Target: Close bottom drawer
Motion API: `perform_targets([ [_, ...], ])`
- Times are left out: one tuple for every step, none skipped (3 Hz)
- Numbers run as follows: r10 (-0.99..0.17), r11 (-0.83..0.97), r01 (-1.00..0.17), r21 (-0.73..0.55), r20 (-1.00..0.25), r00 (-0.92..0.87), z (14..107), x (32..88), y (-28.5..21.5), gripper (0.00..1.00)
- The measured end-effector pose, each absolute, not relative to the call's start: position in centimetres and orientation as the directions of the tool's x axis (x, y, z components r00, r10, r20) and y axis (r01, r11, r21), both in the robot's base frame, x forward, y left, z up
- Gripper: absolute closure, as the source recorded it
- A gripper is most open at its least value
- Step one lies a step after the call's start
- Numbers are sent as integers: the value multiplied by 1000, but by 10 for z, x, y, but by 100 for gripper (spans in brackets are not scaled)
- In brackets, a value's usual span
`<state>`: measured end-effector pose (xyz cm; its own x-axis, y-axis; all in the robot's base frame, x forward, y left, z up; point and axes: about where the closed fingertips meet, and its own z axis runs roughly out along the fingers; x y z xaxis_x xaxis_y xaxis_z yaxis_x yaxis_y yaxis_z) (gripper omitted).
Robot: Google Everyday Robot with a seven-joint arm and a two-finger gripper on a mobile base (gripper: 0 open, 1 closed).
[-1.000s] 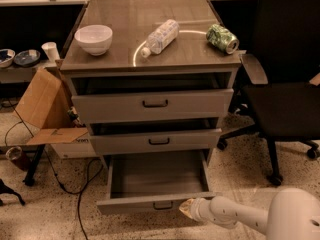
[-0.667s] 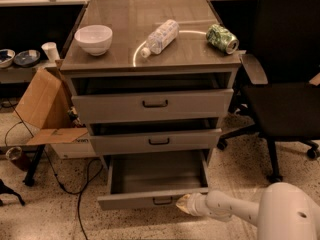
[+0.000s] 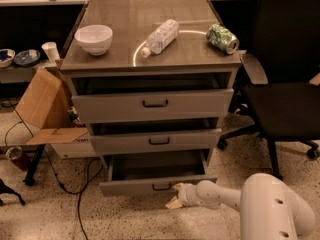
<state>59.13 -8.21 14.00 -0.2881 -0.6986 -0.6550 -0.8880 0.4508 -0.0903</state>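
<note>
The bottom drawer (image 3: pixel 150 186) is the lowest of three grey drawers. It stands pulled out, showing its plain grey box interior, and its short front panel carries a small dark bar handle (image 3: pixel 161 187). My gripper (image 3: pixel 176 196) sits at the end of the white arm (image 3: pixel 225 198), low near the floor, right at the drawer front just right of the handle. It looks to be touching the panel.
The middle drawer (image 3: pixel 159 141) and top drawer (image 3: pixel 155 104) stand slightly ajar. A white bowl (image 3: pixel 93 38), a plastic bottle (image 3: pixel 161 36) and a green can (image 3: pixel 222 38) lie on the cabinet top. A black office chair (image 3: pixel 282 79) is right, a cardboard box (image 3: pixel 47 109) left.
The arm has moved forward, pushing the drawer front in. The bottom drawer now sticks out less than before.
</note>
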Motion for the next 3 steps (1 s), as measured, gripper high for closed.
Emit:
perform_targets([
  [-712, 436, -891, -123, -653, -258, 142, 614, -70, 0],
  [-718, 430, -893, -136, -651, -246, 143, 623, -67, 0],
  [-724, 442, -887, -137, -638, -262, 142, 626, -70, 19],
])
